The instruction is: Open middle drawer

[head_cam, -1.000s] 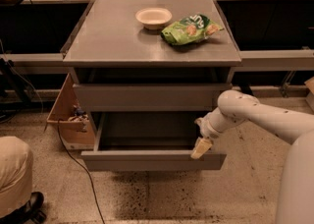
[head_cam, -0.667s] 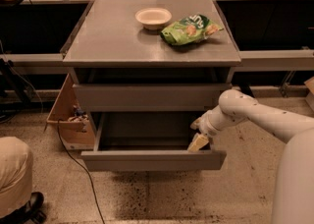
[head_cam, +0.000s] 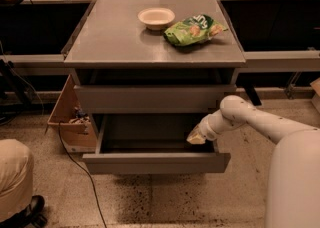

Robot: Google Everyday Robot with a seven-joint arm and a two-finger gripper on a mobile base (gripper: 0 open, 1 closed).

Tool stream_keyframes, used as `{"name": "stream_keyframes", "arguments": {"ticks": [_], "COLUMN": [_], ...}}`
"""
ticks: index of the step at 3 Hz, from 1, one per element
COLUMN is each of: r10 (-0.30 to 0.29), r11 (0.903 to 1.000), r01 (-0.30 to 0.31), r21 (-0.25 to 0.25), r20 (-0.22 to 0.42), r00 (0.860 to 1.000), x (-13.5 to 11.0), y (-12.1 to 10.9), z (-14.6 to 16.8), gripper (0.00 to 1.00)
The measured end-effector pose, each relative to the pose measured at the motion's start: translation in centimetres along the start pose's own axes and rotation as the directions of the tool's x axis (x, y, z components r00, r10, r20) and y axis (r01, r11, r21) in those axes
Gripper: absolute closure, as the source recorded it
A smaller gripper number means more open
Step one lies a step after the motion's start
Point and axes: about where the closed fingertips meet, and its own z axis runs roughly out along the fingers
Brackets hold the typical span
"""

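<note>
The middle drawer [head_cam: 156,163] is pulled out from the grey cabinet, with its long flat front panel facing me and a shallow grey box behind it. My gripper [head_cam: 197,136] is on the end of the white arm [head_cam: 260,119], which reaches in from the right. It hovers over the right inner side of the open drawer, a little behind and above the front panel. The closed drawer above [head_cam: 152,98] sits flush. Anything below the open drawer is hidden by it.
A white bowl [head_cam: 156,17] and a green chip bag [head_cam: 192,29] lie on the cabinet top [head_cam: 115,37]. An open cardboard box [head_cam: 70,117] and a black cable [head_cam: 80,167] lie on the floor to the left. A person's knee [head_cam: 14,177] is at bottom left.
My gripper has moved down and slightly left, back over the drawer box. The drawer has stayed pulled out.
</note>
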Motion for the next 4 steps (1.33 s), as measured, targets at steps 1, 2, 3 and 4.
{"name": "stream_keyframes", "arguments": {"ticks": [1, 2, 3, 4], "r10": [0.048, 0.083, 0.087, 0.120], "r11": [0.9986, 0.9952, 0.9943, 0.9835], "r01": [-0.048, -0.084, -0.088, -0.126], "r21": [-0.021, -0.049, -0.060, -0.130], "r20": [-0.012, -0.024, -0.022, -0.049], "r00": [0.999, 0.996, 0.996, 0.991], "x": [0.5, 1.3, 1.1, 1.5], "y": [-0.4, -0.1, -0.3, -0.2], "z": [1.9, 3.4, 3.8, 6.4], "gripper": [1.00, 1.00, 1.00, 1.00]}}
